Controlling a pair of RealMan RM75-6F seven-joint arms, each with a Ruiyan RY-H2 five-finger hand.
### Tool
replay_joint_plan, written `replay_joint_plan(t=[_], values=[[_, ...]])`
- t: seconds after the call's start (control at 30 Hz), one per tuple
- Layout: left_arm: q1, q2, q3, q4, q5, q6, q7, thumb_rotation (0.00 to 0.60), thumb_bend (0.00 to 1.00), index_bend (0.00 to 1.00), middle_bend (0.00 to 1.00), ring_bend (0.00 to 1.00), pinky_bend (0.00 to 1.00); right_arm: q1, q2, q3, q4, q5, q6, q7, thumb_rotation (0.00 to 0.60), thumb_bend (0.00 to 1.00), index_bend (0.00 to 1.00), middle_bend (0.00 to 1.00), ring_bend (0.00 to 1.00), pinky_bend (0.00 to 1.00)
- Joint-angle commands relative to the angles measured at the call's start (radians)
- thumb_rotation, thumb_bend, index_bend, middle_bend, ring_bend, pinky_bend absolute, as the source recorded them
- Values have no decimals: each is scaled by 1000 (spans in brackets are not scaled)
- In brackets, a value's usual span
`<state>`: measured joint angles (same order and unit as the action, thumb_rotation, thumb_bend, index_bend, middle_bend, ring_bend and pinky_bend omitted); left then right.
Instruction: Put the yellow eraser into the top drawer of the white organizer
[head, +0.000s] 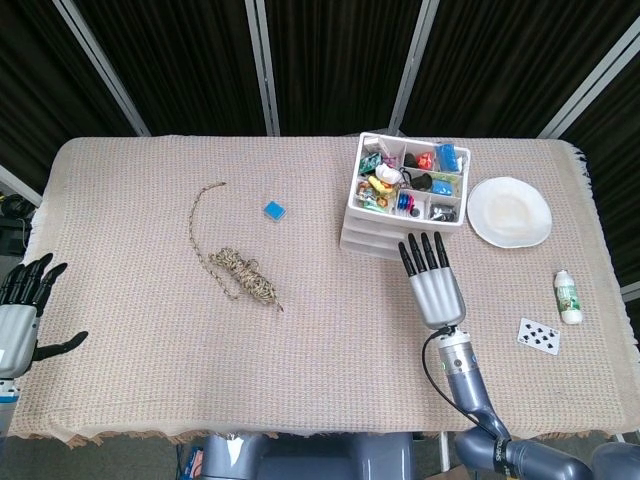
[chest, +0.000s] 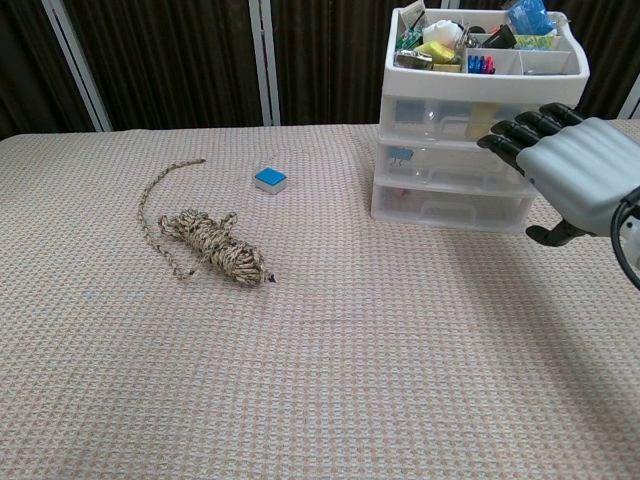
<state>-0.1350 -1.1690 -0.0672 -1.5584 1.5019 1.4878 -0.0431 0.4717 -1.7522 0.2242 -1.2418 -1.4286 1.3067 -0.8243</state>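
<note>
The white organizer (head: 372, 234) (chest: 450, 205) stands at the back right, its top tray full of small items. All its drawers sit flush. Through the clear front of the top drawer (chest: 440, 120) a pale yellow eraser (chest: 483, 118) shows dimly; the head view hides it under the tray. My right hand (head: 432, 283) (chest: 575, 172) is flat with fingers stretched out, fingertips (chest: 505, 140) right at the drawer fronts, holding nothing. Far away at the table's near left corner, my left hand (head: 22, 308) hangs with fingers spread and empty.
A coiled rope (head: 238, 270) (chest: 205, 243) lies left of centre, with a small blue block (head: 274, 210) (chest: 270, 179) behind it. A white plate (head: 509, 211), a small bottle (head: 568, 297) and a playing card (head: 539, 336) lie right of the organizer.
</note>
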Motion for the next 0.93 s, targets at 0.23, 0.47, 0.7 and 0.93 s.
replay_joint_plan(t=[0.23, 0.47, 0.7, 0.93], values=[[1, 0, 1, 1, 3, 3, -1, 600, 3, 100, 0, 0, 0, -75, 117, -45, -255, 0, 53, 103, 600, 164, 80, 0, 0, 0], [2, -2, 1, 4, 6, 7, 0, 600, 3, 109, 0, 0, 0, -143, 312, -81, -477, -15, 81, 251, 600, 138, 74, 0, 0, 0], [2, -7, 1, 9, 10, 13, 11, 600, 4, 106, 0, 0, 0, -199, 465, -89, -534, -1, 100, 480, 600, 104, 58, 0, 0, 0], [1, -9, 3, 18, 19, 17, 29, 600, 4, 92, 0, 0, 0, -248, 551, -82, -521, 27, 127, 647, 600, 86, 49, 0, 0, 0]])
